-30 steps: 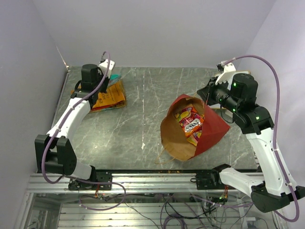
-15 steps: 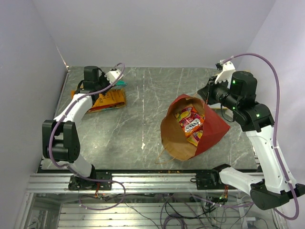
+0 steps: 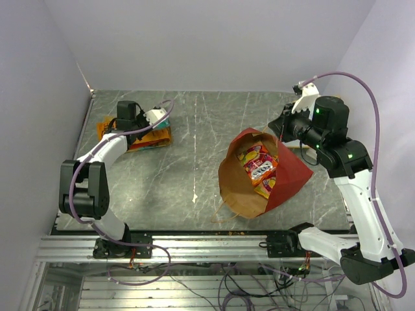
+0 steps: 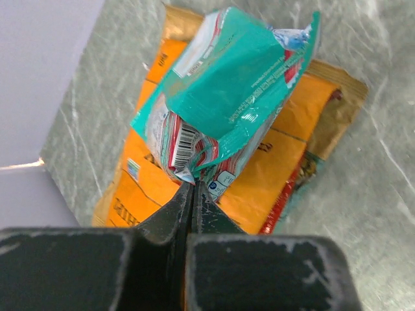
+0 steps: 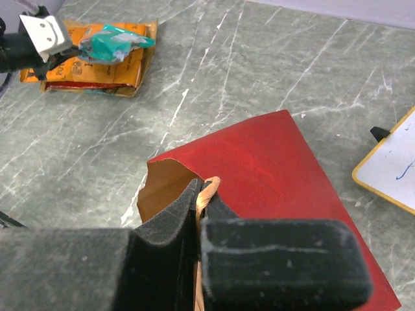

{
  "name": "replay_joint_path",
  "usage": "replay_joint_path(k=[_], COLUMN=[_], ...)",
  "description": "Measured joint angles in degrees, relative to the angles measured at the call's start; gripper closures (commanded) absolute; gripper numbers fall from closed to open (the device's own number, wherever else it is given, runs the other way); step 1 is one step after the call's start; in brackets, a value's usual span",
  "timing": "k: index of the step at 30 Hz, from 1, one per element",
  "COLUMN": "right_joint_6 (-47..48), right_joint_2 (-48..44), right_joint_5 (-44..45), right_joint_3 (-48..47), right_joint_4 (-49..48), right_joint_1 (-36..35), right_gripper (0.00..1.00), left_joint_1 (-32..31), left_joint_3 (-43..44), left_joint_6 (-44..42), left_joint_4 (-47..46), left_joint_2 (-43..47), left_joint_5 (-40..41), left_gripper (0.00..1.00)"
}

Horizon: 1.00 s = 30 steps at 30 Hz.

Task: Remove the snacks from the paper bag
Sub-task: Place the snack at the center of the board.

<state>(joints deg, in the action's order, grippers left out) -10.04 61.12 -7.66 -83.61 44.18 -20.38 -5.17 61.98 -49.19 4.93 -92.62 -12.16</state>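
Left wrist: green packet (image 4: 227, 84) pinched between fingers (image 4: 170, 217).

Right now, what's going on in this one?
The left gripper is shut on a green packet, holding it over the orange chip bag lying at the far left. The right gripper pinches the top edge of the red paper bag. Several packets lie inside it.
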Motion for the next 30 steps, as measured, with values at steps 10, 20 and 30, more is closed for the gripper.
replay_joint_path(k=[10, 20, 30], right_joint_6=[0.0, -0.1, -0.3], right_joint_2=[0.0, -0.7, -1.0], right_joint_5=[0.0, -0.1, -0.4], right_joint_3=[0.0, 0.4, 0.8], right_joint_4=[-0.1, -0.2, -0.3], right_joint_1=[0.0, 0.0, 0.0], right_gripper=[1.00, 1.00, 1.00], left_joint_1=[1.2, 1.3, -1.5], left_joint_3=[-5.0, -5.0, -5.4], left_joint_6=[9.5, 17.6, 24.0], left_joint_4=[-5.1, -7.3, -6.4], left_joint_2=[1.1, 1.1, 0.7], left_joint_5=[8.6, 13.0, 14.1], left_gripper=[0.93, 0.93, 0.93])
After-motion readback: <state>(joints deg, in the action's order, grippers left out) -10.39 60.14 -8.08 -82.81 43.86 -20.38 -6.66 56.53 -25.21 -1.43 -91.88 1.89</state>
